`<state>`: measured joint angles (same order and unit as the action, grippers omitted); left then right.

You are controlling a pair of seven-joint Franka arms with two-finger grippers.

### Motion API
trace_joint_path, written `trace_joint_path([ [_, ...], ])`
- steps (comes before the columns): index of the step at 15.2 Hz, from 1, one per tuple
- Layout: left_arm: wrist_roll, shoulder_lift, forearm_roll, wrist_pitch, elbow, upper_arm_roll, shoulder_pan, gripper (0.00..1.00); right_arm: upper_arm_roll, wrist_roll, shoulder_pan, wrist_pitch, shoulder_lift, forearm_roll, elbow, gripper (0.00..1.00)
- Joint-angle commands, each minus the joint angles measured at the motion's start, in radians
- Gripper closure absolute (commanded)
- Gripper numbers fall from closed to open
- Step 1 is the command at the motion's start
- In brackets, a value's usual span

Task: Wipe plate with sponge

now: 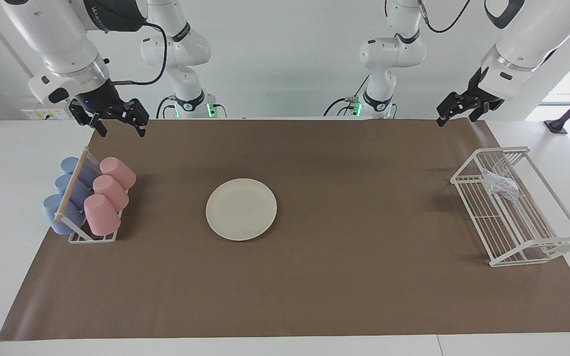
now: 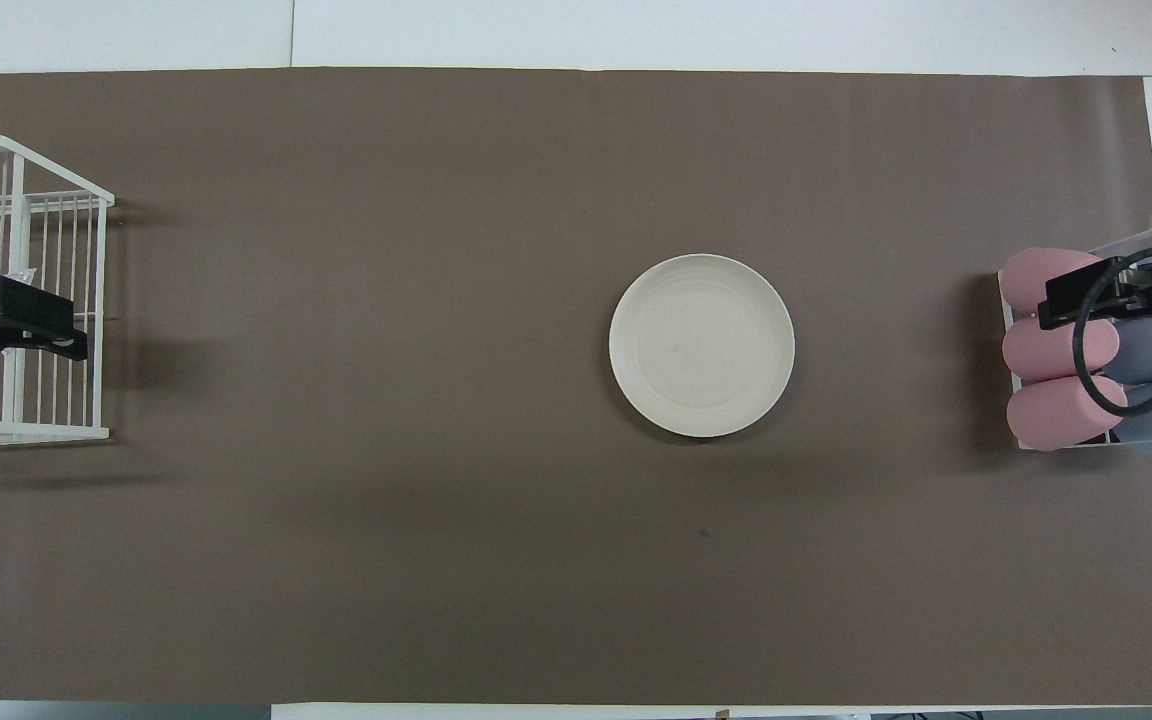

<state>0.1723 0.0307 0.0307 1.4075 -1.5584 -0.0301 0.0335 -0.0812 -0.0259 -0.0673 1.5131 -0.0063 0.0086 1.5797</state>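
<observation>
Right gripper [image 1: 119, 123] hangs in the air over the rack of cups, at the right arm's end; its fingers are spread apart, grasping nothing. Left gripper [image 1: 455, 112] hangs over the white wire rack at the left arm's end; its fingers are spread apart too. The white wire rack [image 1: 557, 244] stands at the left arm's end, and the small silvery-grey crinkled sponge [image 1: 500, 185] lies in its portion nearer the robots. At the right arm's end, a rack holds pink cups [image 1: 109, 195] and blue cups [image 1: 65, 193]. The round cream-white plate [image 1: 241, 209] lies flat between the two racks, closer to the cups.
</observation>
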Motion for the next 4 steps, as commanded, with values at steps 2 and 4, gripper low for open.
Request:
trace_joint_path([
  [2,-0.016,-0.006,-0.04,0.011,0.014,0.006,0.008,0.0,0.0,0.015,0.003,0.002,-0.012,0.013,0.008,0.0],
  [4,-0.016,-0.005,-0.037,0.013,0.012,0.006,0.008,0.0,0.0,0.015,0.003,0.002,-0.012,0.013,0.008,0.0],
])
